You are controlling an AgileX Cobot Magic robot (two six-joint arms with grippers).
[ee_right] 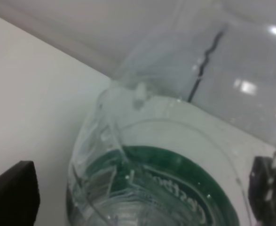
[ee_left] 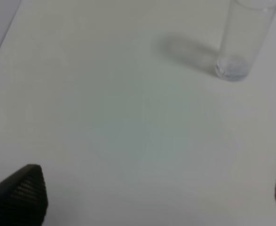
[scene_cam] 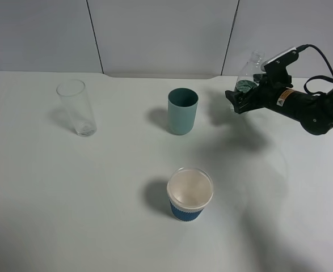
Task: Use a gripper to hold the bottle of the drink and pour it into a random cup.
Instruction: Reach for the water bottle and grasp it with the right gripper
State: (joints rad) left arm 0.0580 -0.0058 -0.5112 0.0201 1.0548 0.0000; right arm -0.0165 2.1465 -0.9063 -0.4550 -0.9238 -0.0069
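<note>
Right gripper point(scene_cam: 238, 101) clamped on the clear green-label bottle point(scene_cam: 249, 72), fingers point(ee_right: 11, 197) on either side of its body. Neck up, leaning slightly. Bottle sits far right over the table point(scene_cam: 98, 215), right of the teal cup point(scene_cam: 182, 111), apart from it. Left gripper point(ee_left: 152, 197) spread wide, holding nothing, near the glass tumbler point(ee_left: 243, 37) at far left. 1 white paper cup with blue sleeve point(scene_cam: 189, 194) near centre.

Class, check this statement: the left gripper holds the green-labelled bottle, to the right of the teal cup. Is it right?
One thing is wrong: the right gripper, not the left, holds the bottle, as the exterior high view shows. The bottle is indeed to the right of the teal cup.
</note>
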